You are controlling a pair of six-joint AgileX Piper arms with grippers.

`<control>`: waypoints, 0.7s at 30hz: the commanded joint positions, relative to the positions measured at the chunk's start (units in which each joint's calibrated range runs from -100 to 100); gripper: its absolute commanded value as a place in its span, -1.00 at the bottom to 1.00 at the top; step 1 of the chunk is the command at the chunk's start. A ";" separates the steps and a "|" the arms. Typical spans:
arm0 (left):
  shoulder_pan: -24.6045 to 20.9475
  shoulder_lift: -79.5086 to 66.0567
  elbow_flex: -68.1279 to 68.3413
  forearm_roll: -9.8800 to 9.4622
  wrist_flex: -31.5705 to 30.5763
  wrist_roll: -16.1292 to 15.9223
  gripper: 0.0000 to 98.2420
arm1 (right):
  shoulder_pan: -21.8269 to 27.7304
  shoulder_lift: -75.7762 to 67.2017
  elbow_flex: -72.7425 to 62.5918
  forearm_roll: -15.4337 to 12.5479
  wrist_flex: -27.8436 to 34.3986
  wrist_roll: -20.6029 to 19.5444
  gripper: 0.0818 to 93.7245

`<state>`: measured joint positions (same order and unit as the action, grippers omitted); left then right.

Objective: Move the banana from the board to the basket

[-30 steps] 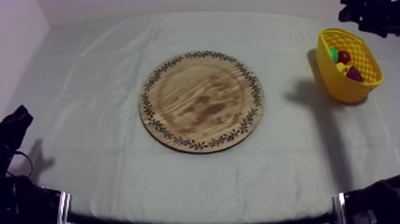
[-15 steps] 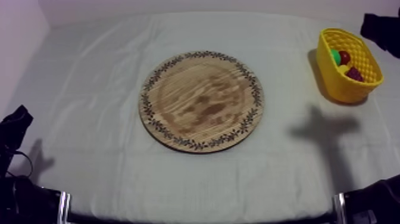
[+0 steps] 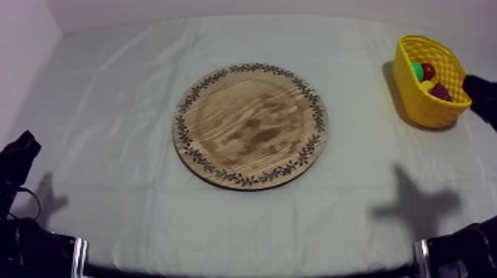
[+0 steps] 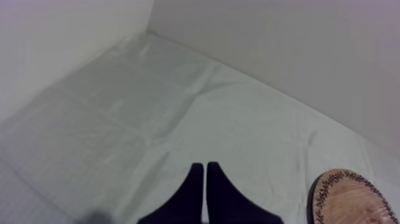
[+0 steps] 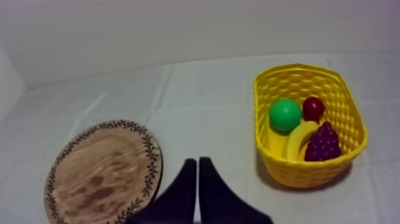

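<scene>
1. Top view: wooden board (image 3: pixel 250 126) lies flat at mid-frame on the grey-white cloth (image 3: pixel 111 89); wood grain shows across its whole face, w/ patterned rim all round.
2. Yellow basket (image 3: pixel 425 109) stands upright at upper right of the frame, near the cloth's right edge; well apart from the board.
3. Banana (image 5: pixel 296 140) is inside the basket; it lies betw. a green round fruit (image 5: pixel 285 114) and the bunch of grapes (image 5: pixel 323 143), touching both; small red fruit (image 5: pixel 313 108) sits behind them, near the far wall.
4. Left gripper (image 4: pixel 205 167): fingers pressed together as a narrow wedge, closed on nothing; it hangs over bare cloth, w/ the board's rim well off to its right.
5. Right gripper (image 5: pixel 197 161): fingers together too, nothing held; in the top view it is at the basket's right side, far from the board.
6. Top view: part of the right arm (image 3: pixel 484 96) shows dark at the right edge, just beside the basket; left arm (image 3: pixel 18 159) sits at lower left; a shadow (image 3: pixel 418 203) falls on the cloth at lower right.
</scene>
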<state>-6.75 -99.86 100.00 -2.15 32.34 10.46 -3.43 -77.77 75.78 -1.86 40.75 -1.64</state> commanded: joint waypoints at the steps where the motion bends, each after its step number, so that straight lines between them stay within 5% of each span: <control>1: -0.02 0.04 0.00 0.03 0.00 0.02 -1.00 | 0.08 -8.64 3.17 -0.31 0.74 0.46 -0.98; 16: -0.02 0.04 0.00 0.03 0.00 0.02 -1.00 | 2.18 -17.94 19.07 -3.77 -1.79 4.13 -0.99; 21: -0.02 0.04 0.00 0.03 0.00 0.00 -1.00 | 1.32 -17.98 22.75 -1.69 -1.69 1.62 -0.99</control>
<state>-6.75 -99.86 100.00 -2.15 32.34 10.46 -1.90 -95.70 97.96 -4.23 38.80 1.98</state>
